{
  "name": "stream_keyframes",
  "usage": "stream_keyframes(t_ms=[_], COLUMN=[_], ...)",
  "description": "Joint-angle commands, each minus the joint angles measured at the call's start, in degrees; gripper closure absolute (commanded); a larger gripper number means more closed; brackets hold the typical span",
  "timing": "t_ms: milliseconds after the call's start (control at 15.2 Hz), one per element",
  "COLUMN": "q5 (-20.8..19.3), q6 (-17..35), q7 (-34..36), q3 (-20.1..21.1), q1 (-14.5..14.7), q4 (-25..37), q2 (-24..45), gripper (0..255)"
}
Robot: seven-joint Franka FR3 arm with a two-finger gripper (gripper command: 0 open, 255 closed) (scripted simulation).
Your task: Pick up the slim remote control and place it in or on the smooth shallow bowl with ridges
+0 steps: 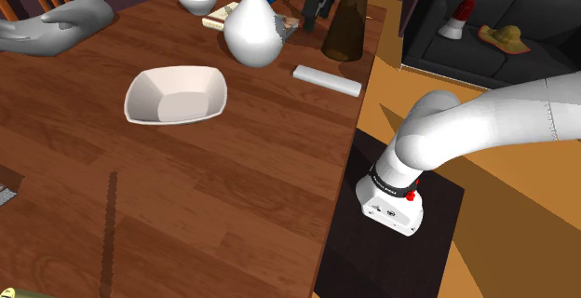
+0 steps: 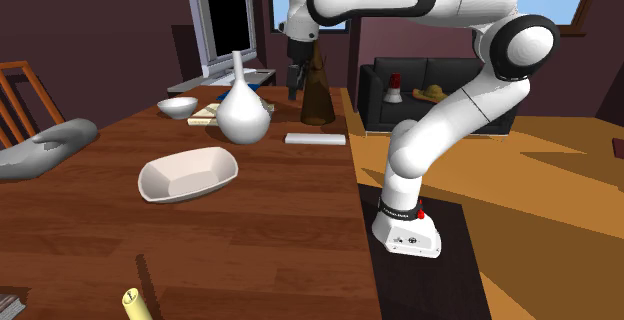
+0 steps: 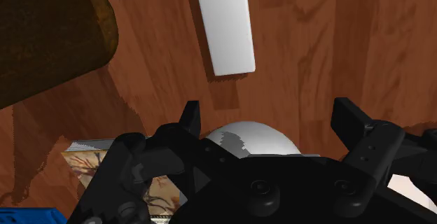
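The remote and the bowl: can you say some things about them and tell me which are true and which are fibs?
1. The remote lies on the table, outside the bowl. True.
2. The fingers are squeezing the remote. False: they stand open above the table, holding nothing.
3. The bowl has nothing in it. True.
4. The white vase has tipped over. False: it stands upright.
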Motion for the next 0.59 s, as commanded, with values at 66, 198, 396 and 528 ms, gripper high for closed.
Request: stream_keyframes(t_ms=[66, 198, 396, 528], q5=[0.06, 0.13, 0.06, -0.1], q6=[0.54, 1.61, 3.24, 4.34], q7=[-0.44, -1.33, -2.7, -3.64], q3=[-0.73, -2.19, -4.39, -5.87], q1=[-0.17, -0.55, -1.24, -1.79], q4=[-1.63, -4.81, -9.44, -12.42], q2=[-0.26, -0.69, -1.13, -1.27], gripper=[0, 0, 0, 0])
